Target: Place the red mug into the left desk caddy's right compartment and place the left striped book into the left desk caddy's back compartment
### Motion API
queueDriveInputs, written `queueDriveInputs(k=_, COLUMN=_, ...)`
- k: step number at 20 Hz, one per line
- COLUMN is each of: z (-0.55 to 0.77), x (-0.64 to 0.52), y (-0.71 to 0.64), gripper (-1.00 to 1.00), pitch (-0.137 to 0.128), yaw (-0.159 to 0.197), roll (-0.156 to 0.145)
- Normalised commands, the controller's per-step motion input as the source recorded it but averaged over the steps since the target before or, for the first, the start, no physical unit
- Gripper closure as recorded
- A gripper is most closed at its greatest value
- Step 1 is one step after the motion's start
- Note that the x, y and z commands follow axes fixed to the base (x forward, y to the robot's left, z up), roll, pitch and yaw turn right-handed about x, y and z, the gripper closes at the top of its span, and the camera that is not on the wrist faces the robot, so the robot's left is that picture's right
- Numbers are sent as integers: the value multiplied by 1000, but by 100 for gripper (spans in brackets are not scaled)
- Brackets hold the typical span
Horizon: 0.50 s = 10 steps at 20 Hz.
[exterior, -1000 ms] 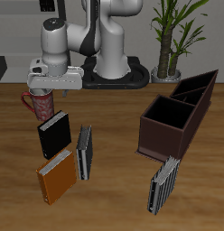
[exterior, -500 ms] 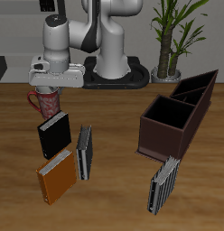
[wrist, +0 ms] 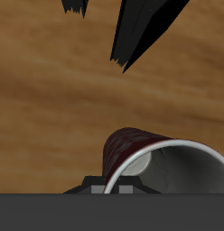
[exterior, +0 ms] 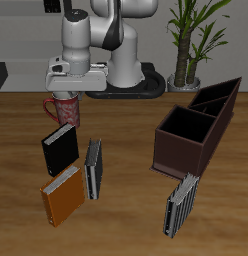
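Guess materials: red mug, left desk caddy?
Red mug: looks like glazed ceramic, given its red-and-white pattern and smooth white inside; a render, so unsure. Left desk caddy: matte dark brown-maroon, flat thin walls with no shine; wood or plastic, can't tell.

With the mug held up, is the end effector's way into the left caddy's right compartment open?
Probably yes: the right compartment of the left desk caddy is open-topped and looks empty, and the end effector holds the red mug behind the books.
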Motion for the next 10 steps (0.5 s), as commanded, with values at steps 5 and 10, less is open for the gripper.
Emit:
queueDriveInputs(k=5, z=285, x=172, y=343, gripper=100, pitch=-2, yaw=39, roll=-1)
queueDriveInputs(k=10, z=378, x=304, y=406, gripper=100, pitch=-28, yaw=-21, roll=-28)
